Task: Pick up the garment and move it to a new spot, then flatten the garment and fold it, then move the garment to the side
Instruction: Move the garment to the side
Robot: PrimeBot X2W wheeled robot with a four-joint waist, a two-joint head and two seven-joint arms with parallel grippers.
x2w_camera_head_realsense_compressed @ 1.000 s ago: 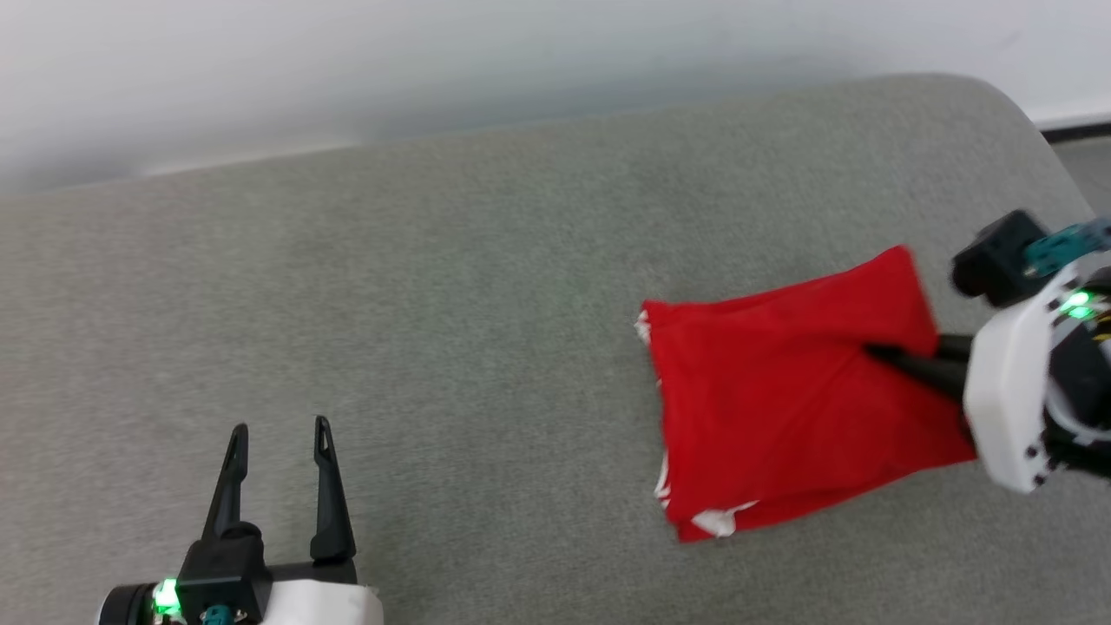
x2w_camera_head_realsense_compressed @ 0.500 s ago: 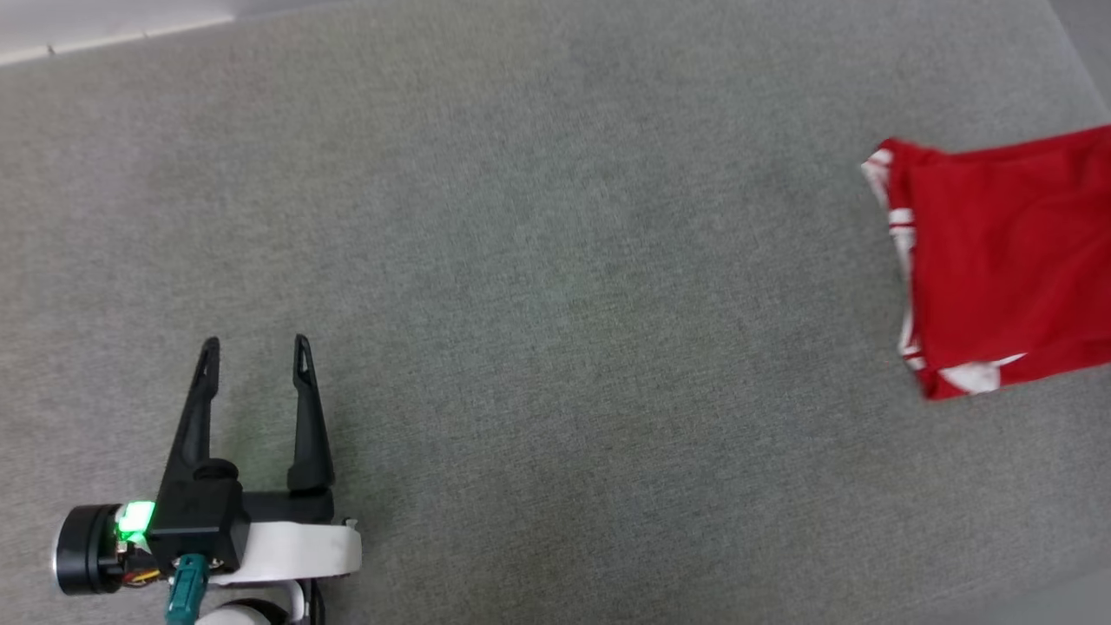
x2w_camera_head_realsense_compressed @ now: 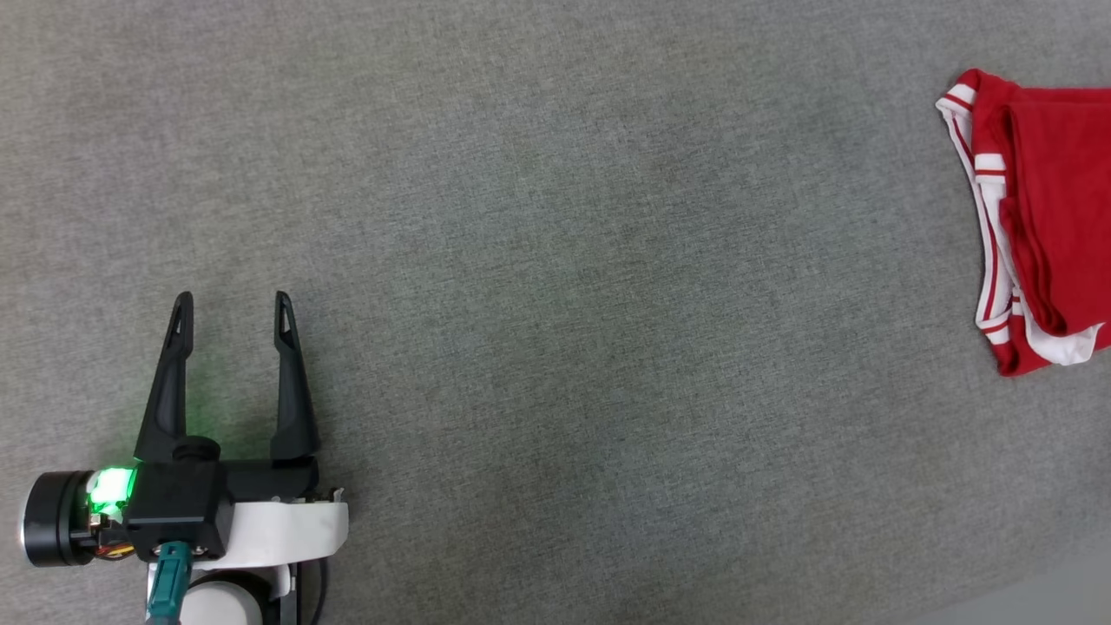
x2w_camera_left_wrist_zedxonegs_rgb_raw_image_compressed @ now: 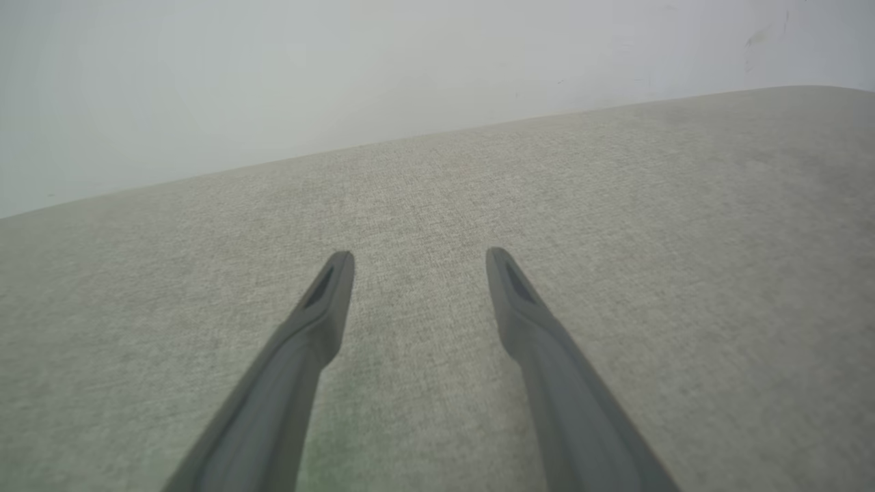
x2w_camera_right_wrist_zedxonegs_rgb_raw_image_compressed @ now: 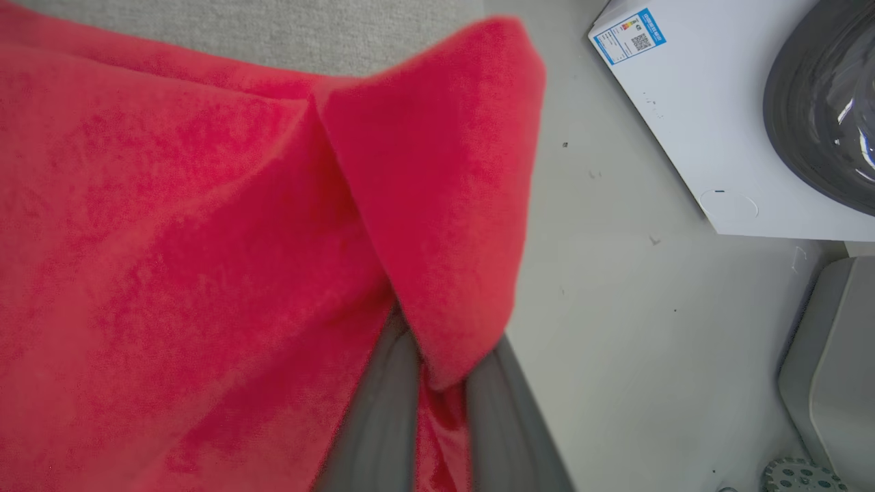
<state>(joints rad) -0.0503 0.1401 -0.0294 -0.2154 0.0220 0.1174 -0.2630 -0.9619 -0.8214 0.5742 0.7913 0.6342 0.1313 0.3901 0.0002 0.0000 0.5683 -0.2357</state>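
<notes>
Lying at the right end of the worktop (x2w_camera_head_realsense_compressed: 538,260), the garment (x2w_camera_head_realsense_compressed: 1041,200) is a folded red bundle that the head view cuts off at its right edge. Its left side shows red-and-white striped trim, and a white piece peeks out at its near left corner. The worktop is covered in grey woven fabric, and a wide bare stretch of it separates the garment from the left gripper (x2w_camera_head_realsense_compressed: 233,304), which sits at the near left with a green light (x2w_camera_head_realsense_compressed: 108,486) glowing on its wrist. The left jaws stand spread apart with nothing between them, and the left wrist view shows the left gripper (x2w_camera_left_wrist_zedxonegs_rgb_raw_image_compressed: 418,256) pointing across the bare fabric toward a pale wall (x2w_camera_left_wrist_zedxonegs_rgb_raw_image_compressed: 342,82) beyond the far edge. In the right wrist view the garment (x2w_camera_right_wrist_zedxonegs_rgb_raw_image_compressed: 171,239) spreads over most of the picture, blurred and very close. The right gripper (x2w_camera_right_wrist_zedxonegs_rgb_raw_image_compressed: 441,410) has its jaws pressed together on a fold of the red cloth, and a loose flap drapes over the two grey fingers (x2w_camera_right_wrist_zedxonegs_rgb_raw_image_compressed: 372,437) so that their tips are hidden. Beyond that flap lies a pale floor (x2w_camera_right_wrist_zedxonegs_rgb_raw_image_compressed: 615,307), where a white washing machine (x2w_camera_right_wrist_zedxonegs_rgb_raw_image_compressed: 690,116) stands with a dark round door and an energy label.
</notes>
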